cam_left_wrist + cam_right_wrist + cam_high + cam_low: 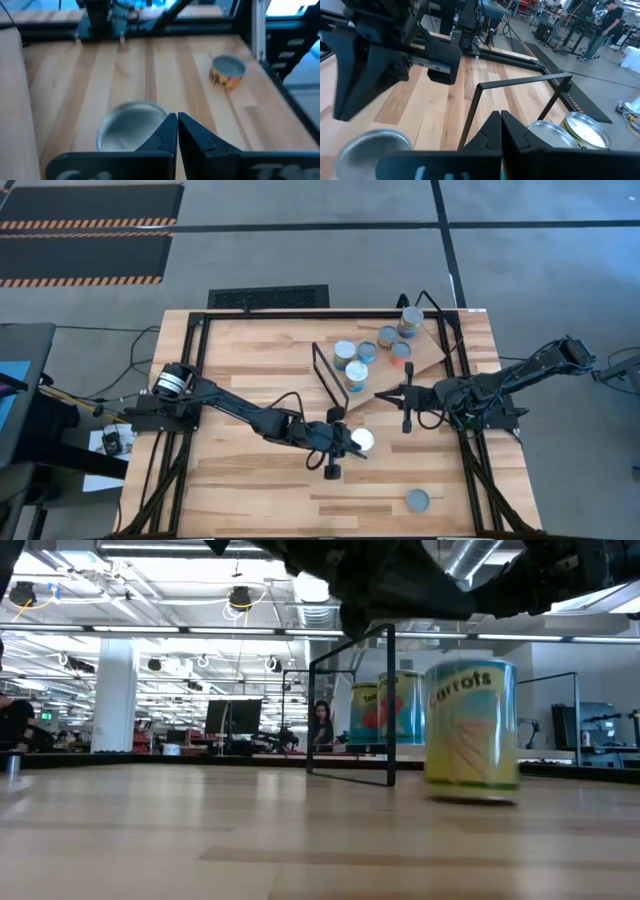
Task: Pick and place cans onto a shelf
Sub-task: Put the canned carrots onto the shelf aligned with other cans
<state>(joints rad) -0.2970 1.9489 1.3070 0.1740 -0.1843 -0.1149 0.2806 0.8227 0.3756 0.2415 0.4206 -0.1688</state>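
A can with a silver top (361,440) stands on the table's middle; the low view shows its yellow "carrots" label (472,725). My left gripper (352,450) is shut right above it, fingers (177,131) pointing toward the table's right edge, over the can's top (131,127). The shelf (425,345), a light-wood board with a black wire frame (330,375), lies at the far right and bears several cans (356,374). My right gripper (380,395) is shut and empty near the shelf's near edge, pointing left past the frame (515,85) and two cans (587,129). My left gripper's shut fingers slant down just above the near side of the can's top rim (159,122), coming from the table's left. They do not touch the can. The can stands upright on the table.
A lone can with a yellow and red label (418,500) stands near the table's front right corner; it also shows in the left wrist view (227,71). Black frame rails (465,370) run along the table's edges. Bare planks lie at the front left.
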